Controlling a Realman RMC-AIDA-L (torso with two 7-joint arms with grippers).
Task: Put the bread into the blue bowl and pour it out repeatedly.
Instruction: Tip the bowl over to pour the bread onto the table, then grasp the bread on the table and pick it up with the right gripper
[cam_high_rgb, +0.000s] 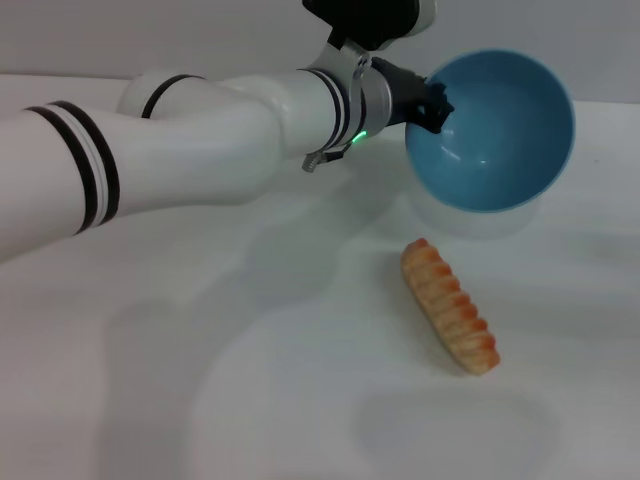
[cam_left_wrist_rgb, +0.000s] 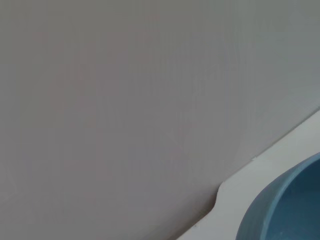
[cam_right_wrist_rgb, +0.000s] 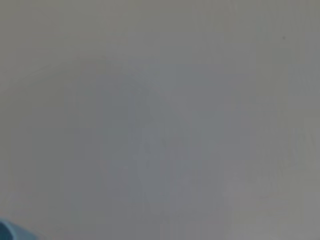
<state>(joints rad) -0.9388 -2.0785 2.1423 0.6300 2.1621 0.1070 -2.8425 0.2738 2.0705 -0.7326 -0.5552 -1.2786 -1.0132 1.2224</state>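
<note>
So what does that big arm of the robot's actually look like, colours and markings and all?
The left arm is thick, rounded and glossy white, built from smooth tube-like segments. Pairs of thin black rings mark the joints. Near the wrist sits a silvery metal collar with a small green light. The left gripper at its tip is black, as is the housing above the wrist. The right arm is not visible.

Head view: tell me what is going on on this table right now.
The left gripper holds the round, glossy light-blue bowl by its rim, tipped on its side with the empty inside facing the camera. The elongated ridged loaf of bread, orange-red with pale stripes, lies on the white table in front of the bowl, apart from it. It looks like the bread has been poured out. The right gripper is not in view.
</note>
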